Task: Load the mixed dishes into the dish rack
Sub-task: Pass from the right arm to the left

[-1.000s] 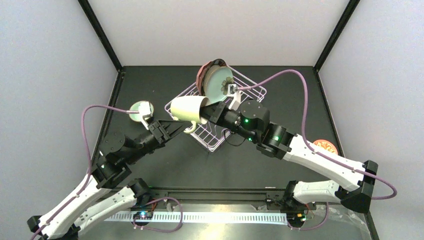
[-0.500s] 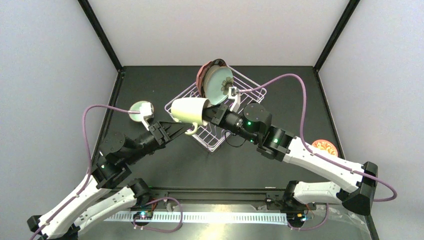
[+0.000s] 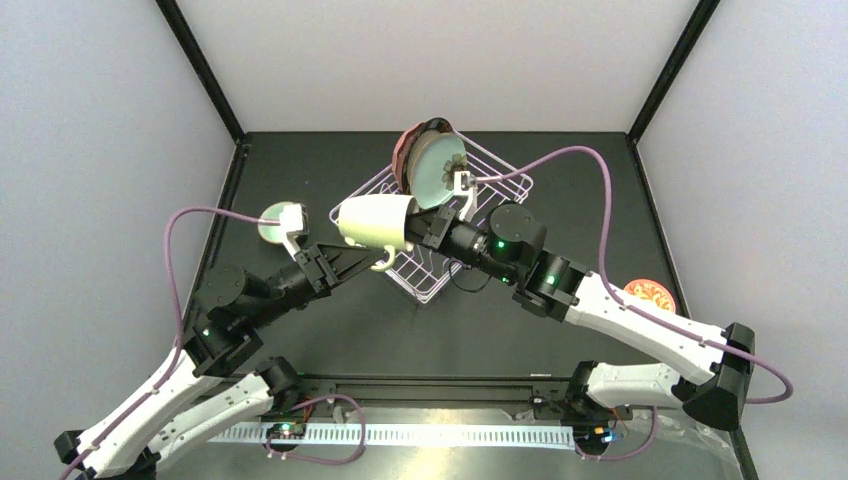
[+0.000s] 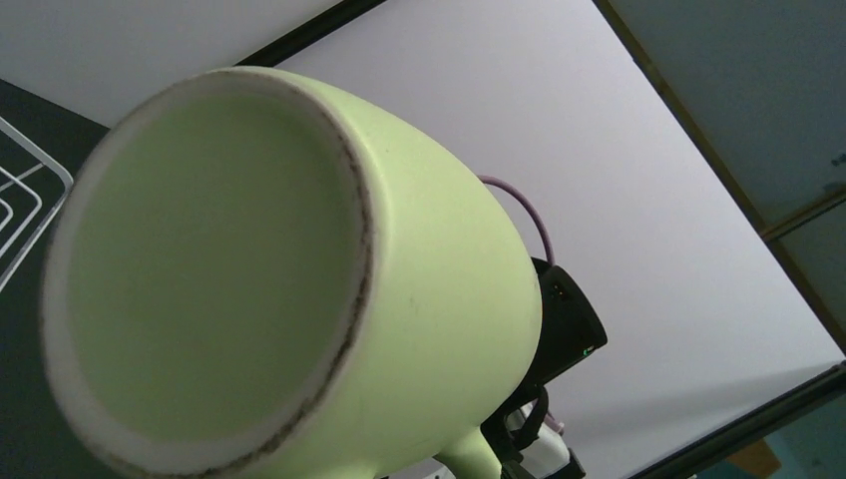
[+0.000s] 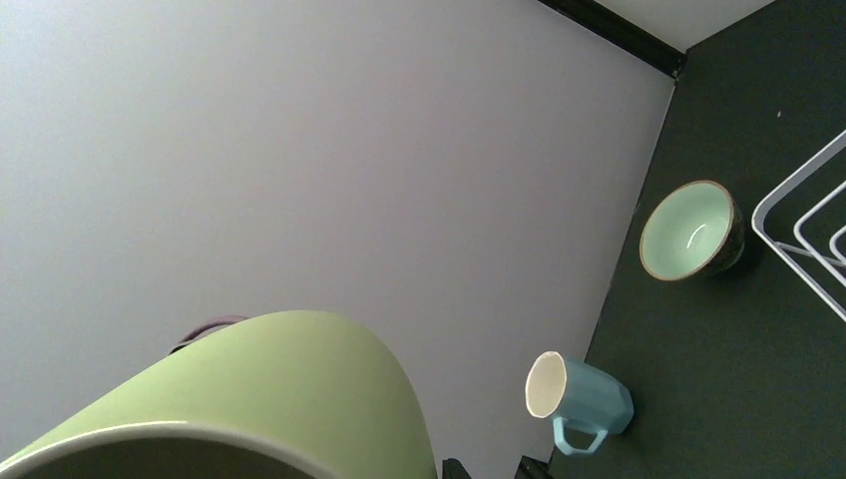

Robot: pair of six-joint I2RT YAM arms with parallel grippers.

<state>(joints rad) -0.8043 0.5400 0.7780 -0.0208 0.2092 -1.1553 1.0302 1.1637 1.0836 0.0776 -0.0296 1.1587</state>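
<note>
Cream mug [image 3: 375, 221] aloft above dish rack [image 3: 408, 278], tight in right jaws; left jaws' state unclear.

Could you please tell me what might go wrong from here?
1. The cream mug hangs sideways in mid-air between left claw and right claw, above a dish rack corner; a slip could drop it onto the wire.
2. The right wrist camera sits close to the mint flowered plate standing in the rack; a swing may knock it.
</note>
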